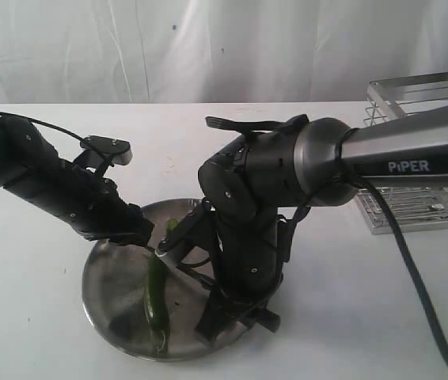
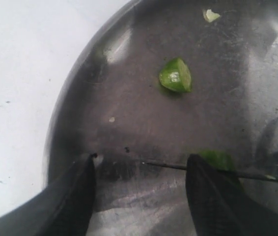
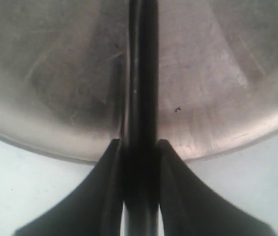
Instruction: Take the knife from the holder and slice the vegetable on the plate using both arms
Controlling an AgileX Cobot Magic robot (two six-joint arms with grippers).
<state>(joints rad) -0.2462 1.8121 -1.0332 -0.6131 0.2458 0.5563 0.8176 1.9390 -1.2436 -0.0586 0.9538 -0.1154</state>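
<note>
My R gripper (image 3: 140,152) pinches knife (image 3: 141,73) over plate (image 3: 227,142) rim; L gripper (image 2: 140,169) spread by vegetable (image 1: 156,294), cut piece (image 2: 175,75) apart.

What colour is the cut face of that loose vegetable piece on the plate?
Pale green, with a darker green skin; the cut piece shows best in the left wrist view.
</note>
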